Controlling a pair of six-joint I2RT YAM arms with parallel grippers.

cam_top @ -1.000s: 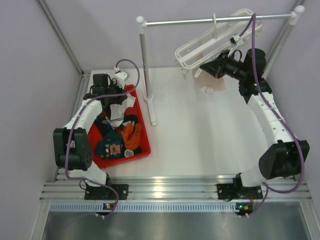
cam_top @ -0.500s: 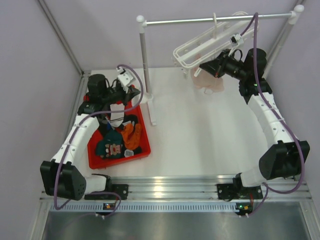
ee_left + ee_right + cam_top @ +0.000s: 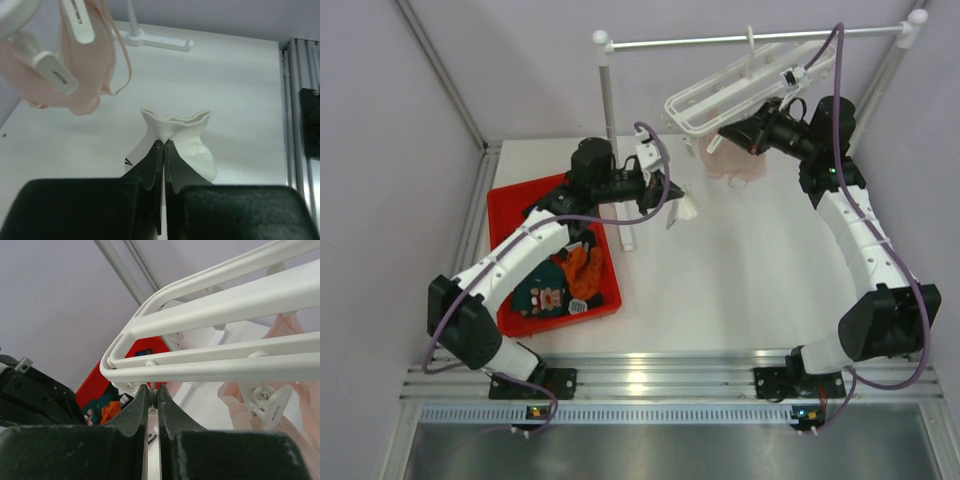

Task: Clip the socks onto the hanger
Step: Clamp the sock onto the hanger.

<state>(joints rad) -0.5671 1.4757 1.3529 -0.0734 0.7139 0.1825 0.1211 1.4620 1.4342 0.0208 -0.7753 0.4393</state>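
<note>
Sock pickup done: left gripper (image 3: 667,197) has swung out of the red bin (image 3: 508,200) at 9 o'clock, clenched on the white sock (image 3: 181,134), now mid-table. The hanger (image 3: 720,95) hangs at the sock's 2 o'clock, with the right gripper (image 3: 150,389) pinched on its rim. Clipping looks next.

Rectangular plastic tray (image 3: 515,200): plain red, we find.
Soft knitted sock (image 3: 586,266) inside the tray: orange.
Soft sock (image 3: 546,296) beside it in the tray: we see dark teal with a cartoon face.
Ribbed sock (image 3: 175,135) right of the tray: white.
Plastic grid-frame hanger (image 3: 720,95): white.
Thin sock (image 3: 735,165) far right of the tray: pale pink.
</note>
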